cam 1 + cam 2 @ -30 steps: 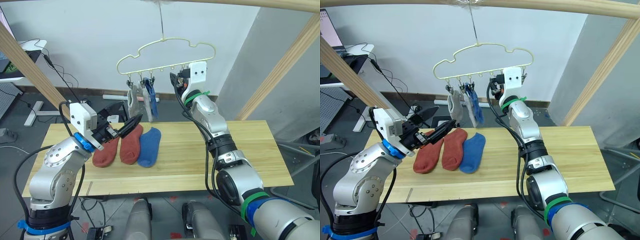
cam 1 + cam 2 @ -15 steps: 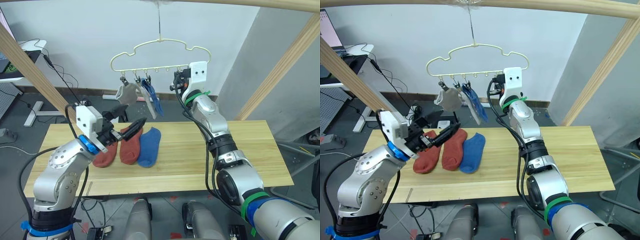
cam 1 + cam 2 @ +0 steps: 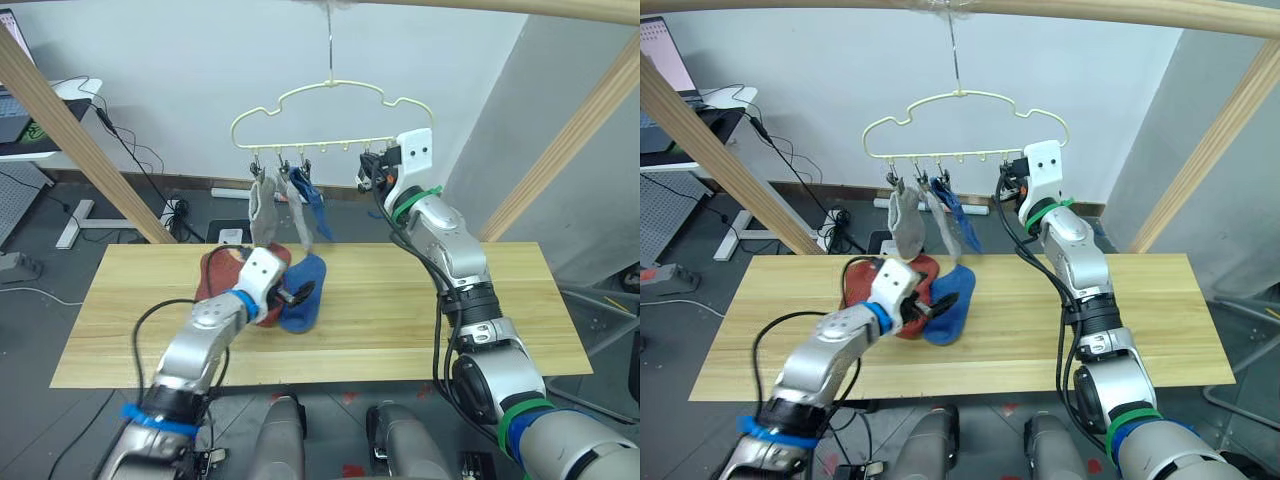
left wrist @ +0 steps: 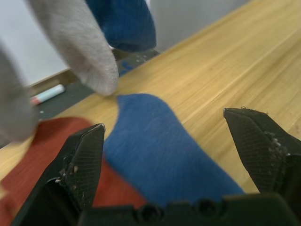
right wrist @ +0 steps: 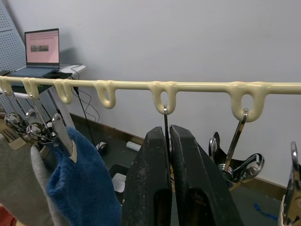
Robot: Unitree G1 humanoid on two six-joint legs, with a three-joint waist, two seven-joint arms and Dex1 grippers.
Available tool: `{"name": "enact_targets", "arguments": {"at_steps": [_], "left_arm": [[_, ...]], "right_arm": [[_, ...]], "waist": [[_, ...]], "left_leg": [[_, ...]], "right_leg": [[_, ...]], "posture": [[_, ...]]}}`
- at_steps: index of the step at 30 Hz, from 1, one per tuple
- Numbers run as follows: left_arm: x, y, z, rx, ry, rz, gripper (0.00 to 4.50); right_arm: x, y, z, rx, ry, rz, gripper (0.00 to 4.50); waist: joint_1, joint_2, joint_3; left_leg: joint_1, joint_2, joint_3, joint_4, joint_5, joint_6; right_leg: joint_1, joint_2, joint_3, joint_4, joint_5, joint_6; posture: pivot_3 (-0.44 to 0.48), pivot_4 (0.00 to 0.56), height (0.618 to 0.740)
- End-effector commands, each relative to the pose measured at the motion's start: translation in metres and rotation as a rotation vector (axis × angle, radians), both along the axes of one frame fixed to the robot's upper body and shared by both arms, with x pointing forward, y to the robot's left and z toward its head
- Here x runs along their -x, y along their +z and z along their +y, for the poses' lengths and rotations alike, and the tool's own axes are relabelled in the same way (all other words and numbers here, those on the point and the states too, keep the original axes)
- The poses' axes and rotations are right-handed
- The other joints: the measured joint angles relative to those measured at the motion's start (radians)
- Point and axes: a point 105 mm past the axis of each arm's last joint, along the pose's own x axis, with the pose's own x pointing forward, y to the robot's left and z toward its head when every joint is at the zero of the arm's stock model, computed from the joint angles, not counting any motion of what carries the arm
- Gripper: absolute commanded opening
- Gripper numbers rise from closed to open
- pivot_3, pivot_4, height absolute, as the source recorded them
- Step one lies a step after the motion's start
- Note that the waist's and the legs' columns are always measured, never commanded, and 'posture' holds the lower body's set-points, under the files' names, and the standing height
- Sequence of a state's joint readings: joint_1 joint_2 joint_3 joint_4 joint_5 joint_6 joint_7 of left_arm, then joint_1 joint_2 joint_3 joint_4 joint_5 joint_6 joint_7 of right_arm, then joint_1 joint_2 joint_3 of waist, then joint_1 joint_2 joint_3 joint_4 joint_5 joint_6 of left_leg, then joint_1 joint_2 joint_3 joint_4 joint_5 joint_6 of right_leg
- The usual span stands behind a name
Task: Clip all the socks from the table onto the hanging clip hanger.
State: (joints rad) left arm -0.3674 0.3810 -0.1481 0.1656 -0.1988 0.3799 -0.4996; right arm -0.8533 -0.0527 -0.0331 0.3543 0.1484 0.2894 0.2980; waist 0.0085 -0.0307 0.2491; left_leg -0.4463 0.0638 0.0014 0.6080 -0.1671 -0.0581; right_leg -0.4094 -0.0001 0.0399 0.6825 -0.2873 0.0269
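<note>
the table (image 3: 420, 310) of light planks runs wide across the room under a round wooden pole frame (image 3: 1200, 150).

above it hangs the clip hanger (image 3: 330, 110), pale yellow and cloud-shaped, its hook up by the top pole. three socks are clipped at its left end: a grey sock (image 3: 263, 205), a second grey sock (image 3: 297, 208) just beside it, and a hanging blue sock (image 3: 316, 208) next along. the clips to their right hang bare.

on the table lie the other socks, close together left of centre: a blue sock (image 3: 303, 300) flat on the wood, with two rust-red socks (image 3: 862, 278) to its left, partly hidden by the left arm. in the left wrist view the blue one overlaps the red fabric beside it.

the right gripper (image 5: 168, 141) is raised to the hanger's lower bar near its right end. its two black fingers are pressed together with a thin metal clip wire (image 5: 165, 123) running down between them; i cannot tell whether they truly pinch it.

the left gripper (image 4: 174, 141) sits low over the blue sock on the table, fingers spread wide apart, one on each side of the sock's end, holding nothing. i cannot tell whether they touch it.
</note>
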Motion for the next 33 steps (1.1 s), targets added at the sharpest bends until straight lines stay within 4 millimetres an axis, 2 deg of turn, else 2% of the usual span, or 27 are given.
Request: {"name": "enact_targets", "arguments": {"at_steps": [1, 7, 10, 13, 19, 25, 29, 33], "left_arm": [[-0.015, -0.016, -0.001, -0.090, 0.033, -0.001, 4.50], [-0.014, -0.052, -0.005, -0.135, 0.019, 0.130, 4.50], [-0.013, -0.059, -0.006, -0.127, 0.006, 0.165, 3.93], [-0.013, -0.058, -0.008, -0.130, -0.014, 0.161, 3.04], [-0.010, -0.057, -0.008, -0.139, -0.038, 0.147, 1.59], [-0.006, -0.044, -0.024, 0.018, -0.053, 0.127, 0.07], [-0.005, -0.034, -0.033, 0.090, -0.065, 0.097, 0.03], [0.002, 0.001, -0.052, 0.285, -0.160, 0.020, 0.03]], "right_arm": [[0.003, -0.007, -0.006, -0.007, -0.025, 0.034, 0.01], [0.005, -0.005, -0.014, -0.002, -0.053, 0.037, 0.01], [0.006, -0.006, -0.017, 0.000, -0.063, 0.040, 0.00], [0.006, -0.006, -0.017, 0.000, -0.063, 0.044, 0.00], [0.006, -0.006, -0.016, -0.004, -0.060, 0.044, 0.00], [0.006, -0.005, -0.016, 0.004, -0.053, 0.042, 0.00], [0.005, -0.004, -0.019, 0.006, -0.053, 0.043, 0.00], [0.006, -0.002, -0.022, -0.019, -0.016, 0.074, 0.00]], "waist": [[-0.006, 0.000, 0.000], [-0.012, 0.000, 0.000], [-0.010, 0.000, 0.000], [-0.011, 0.000, 0.000], [-0.011, 0.000, 0.000], [-0.010, 0.000, 0.000], [-0.010, 0.000, 0.000], [-0.010, 0.000, 0.000]], "left_leg": [[0.000, 0.000, 0.000, 0.000, 0.000, 0.000], [0.000, 0.000, 0.000, 0.000, 0.000, 0.000], [0.000, 0.000, -0.001, 0.000, 0.000, 0.000], [0.000, -0.001, 0.000, 0.001, 0.000, 0.000], [0.001, -0.001, -0.001, 0.001, 0.000, 0.001], [0.001, -0.001, -0.001, 0.001, 0.000, 0.001], [0.001, -0.001, -0.001, 0.001, 0.000, 0.001], [0.000, -0.001, -0.001, 0.001, 0.000, 0.001]], "right_leg": [[0.000, 0.000, 0.000, 0.000, 0.000, 0.000], [0.000, 0.000, 0.000, 0.000, 0.000, 0.000], [0.001, 0.000, -0.001, 0.000, 0.000, 0.000], [0.002, 0.000, 0.000, 0.000, 0.001, 0.001], [0.002, 0.000, -0.001, 0.000, 0.001, 0.001], [0.002, -0.001, -0.001, -0.001, 0.001, 0.001], [0.002, 0.000, -0.001, -0.001, 0.001, 0.001], [0.002, -0.001, -0.001, -0.001, 0.001, 0.001]], "posture": [[0.008, 0.278, 0.740], [-0.016, 0.281, 0.740], [-0.016, 0.281, 0.740], [-0.015, 0.280, 0.740], [-0.010, 0.274, 0.740], [-0.005, 0.268, 0.740], [0.003, 0.255, 0.740], [0.004, 0.250, 0.740]]}}
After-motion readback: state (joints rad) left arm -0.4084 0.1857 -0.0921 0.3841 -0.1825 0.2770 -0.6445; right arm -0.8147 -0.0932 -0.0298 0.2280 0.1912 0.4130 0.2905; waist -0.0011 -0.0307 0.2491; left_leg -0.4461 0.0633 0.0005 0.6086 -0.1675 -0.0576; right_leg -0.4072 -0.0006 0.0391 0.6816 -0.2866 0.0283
